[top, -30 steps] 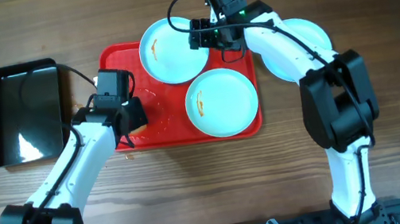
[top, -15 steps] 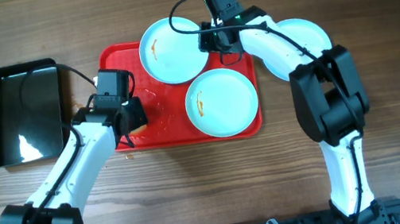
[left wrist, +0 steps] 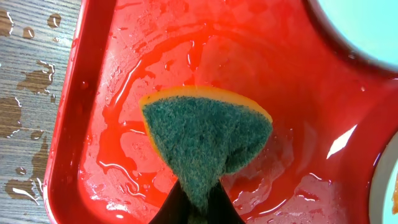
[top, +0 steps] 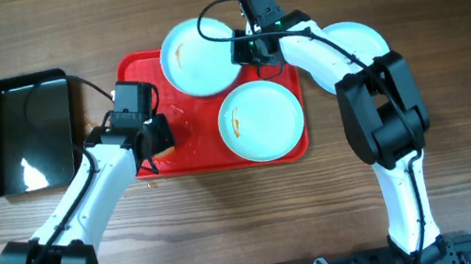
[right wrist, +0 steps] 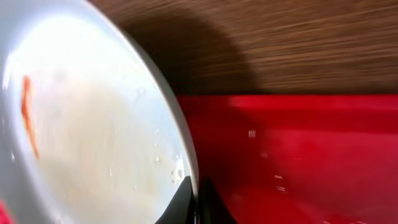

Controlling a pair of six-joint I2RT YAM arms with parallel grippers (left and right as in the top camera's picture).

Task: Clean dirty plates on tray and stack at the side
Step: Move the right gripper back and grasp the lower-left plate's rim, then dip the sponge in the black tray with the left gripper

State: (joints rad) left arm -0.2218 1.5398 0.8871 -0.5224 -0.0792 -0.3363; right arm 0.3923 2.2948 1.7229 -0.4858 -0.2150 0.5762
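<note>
The red tray (top: pixel 154 159) lies mid-table, its floor wet (left wrist: pixel 124 87). A smeared plate (top: pixel 195 58) overhangs the tray's far edge; my right gripper (top: pixel 246 51) is shut on its right rim, the rim pinched between the fingers (right wrist: pixel 196 198). An orange streak (right wrist: pixel 27 112) marks that plate (right wrist: pixel 87 137). A second smeared plate (top: pixel 260 120) sits at the tray's near right. A third plate (top: pixel 363 36) rests on the table to the right, partly under the right arm. My left gripper (top: pixel 158 141) is shut on a green-and-orange sponge (left wrist: pixel 205 140) over the tray's left part (left wrist: pixel 198 202).
A black rectangular tray (top: pixel 27 132) stands left of the red tray. Water drops dot the wooden table (left wrist: pixel 25 93) beside the tray's left rim. Bare wood (right wrist: pixel 280 43) shows beyond the tray's far edge.
My right gripper has gone from open to shut on the far plate's right rim, and that plate has slid slightly left. The left arm and sponge have stayed put.
</note>
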